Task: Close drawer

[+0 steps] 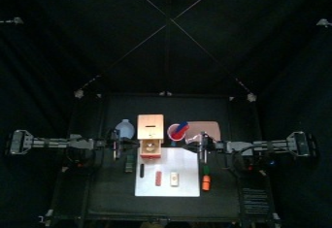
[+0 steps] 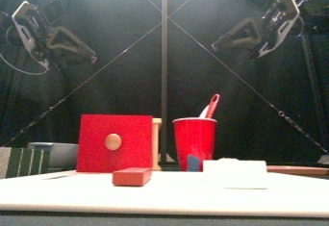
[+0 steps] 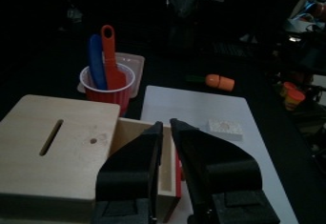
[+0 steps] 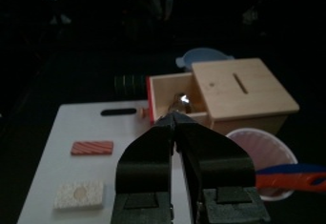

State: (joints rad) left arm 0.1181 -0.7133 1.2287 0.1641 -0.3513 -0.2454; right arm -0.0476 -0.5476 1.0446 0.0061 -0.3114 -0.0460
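While both arms hang above the table, I read the left hand [image 3: 169,142] as jaws w/ a narrow gap, gripping nothing, poised just over the box [image 3: 64,152] edge where the drawer [image 3: 176,175] sits. Right hand [image 4: 182,137]: jaws nearly together, empty, facing the drawer's red front [image 4: 166,94], which juts from the box toward the white sheet [image 4: 90,161]. Step in hand, I judge: approach, drawer not yet shut. Next move calls for squaring up to that front & pushing it straight in.
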